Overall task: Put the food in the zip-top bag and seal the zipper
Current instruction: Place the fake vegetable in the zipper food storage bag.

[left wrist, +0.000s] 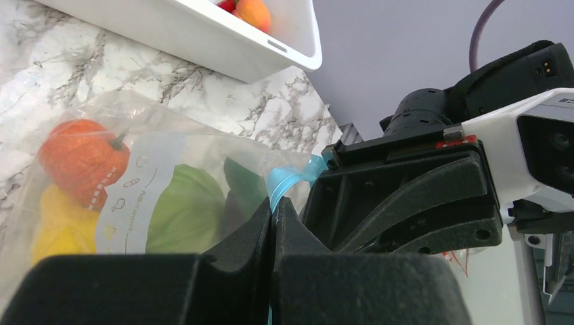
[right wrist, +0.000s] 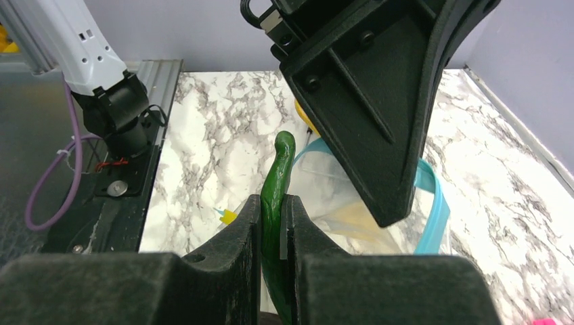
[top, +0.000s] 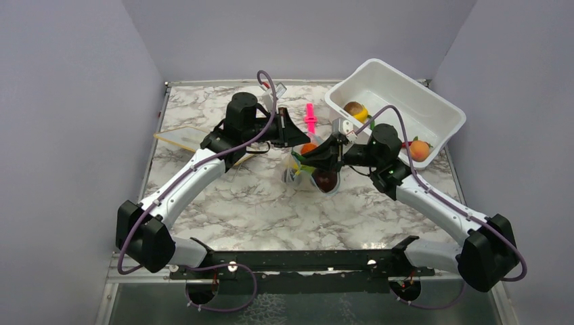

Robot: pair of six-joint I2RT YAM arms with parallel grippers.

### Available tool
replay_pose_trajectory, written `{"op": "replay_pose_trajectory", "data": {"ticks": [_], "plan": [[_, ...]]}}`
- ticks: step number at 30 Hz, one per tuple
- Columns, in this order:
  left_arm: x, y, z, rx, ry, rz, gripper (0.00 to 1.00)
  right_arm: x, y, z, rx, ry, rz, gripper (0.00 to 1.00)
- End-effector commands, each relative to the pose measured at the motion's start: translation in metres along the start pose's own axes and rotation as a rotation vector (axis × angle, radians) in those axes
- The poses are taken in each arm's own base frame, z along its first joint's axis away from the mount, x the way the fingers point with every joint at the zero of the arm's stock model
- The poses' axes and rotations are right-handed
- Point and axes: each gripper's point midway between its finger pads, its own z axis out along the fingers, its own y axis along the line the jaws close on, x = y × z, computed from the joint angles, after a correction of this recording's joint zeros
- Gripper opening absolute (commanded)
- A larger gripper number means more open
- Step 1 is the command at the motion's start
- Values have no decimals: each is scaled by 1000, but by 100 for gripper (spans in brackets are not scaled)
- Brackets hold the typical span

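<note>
Marble table carries the zip-top bag at frame centre, with orange, yellow and green food inside. The left gripper is pinched on the blue zipper. The right gripper clamps a long green piece beside the bag rim. Farther, upper right, a white tub holds more fruit.
</note>
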Motion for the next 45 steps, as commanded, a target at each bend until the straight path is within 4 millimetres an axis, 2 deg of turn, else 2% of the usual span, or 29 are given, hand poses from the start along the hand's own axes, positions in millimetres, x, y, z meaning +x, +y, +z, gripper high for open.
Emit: {"op": "replay_pose_trajectory", "data": {"ticks": [1,9,16,20,24,27,35,38,41,45], "plan": [[-10,-16,-18,57,-34,78,0,1,0,-5,35,12,-4,2],[-11,-14,-20,65,-33,69,0,19,-8,-5,76,71,51,2],[-11,-17,-22,74,-30,62,0,28,-26,-5,166,112,83,3],[-11,-16,-22,72,-31,60,0,35,-37,-6,216,156,111,12],[-10,-14,-21,69,-34,53,0,42,-45,-7,255,196,139,13],[-10,-13,-20,70,-40,50,0,46,-42,-7,241,216,151,21],[-12,-7,-20,53,-55,62,0,41,-23,-4,121,233,172,46],[-14,-5,-21,43,-65,77,0,31,-21,-2,112,225,201,45],[-16,-4,-21,34,-77,84,0,25,-22,-1,121,212,225,29],[-16,-5,-20,47,-79,70,0,34,-21,0,123,196,224,15]]}}
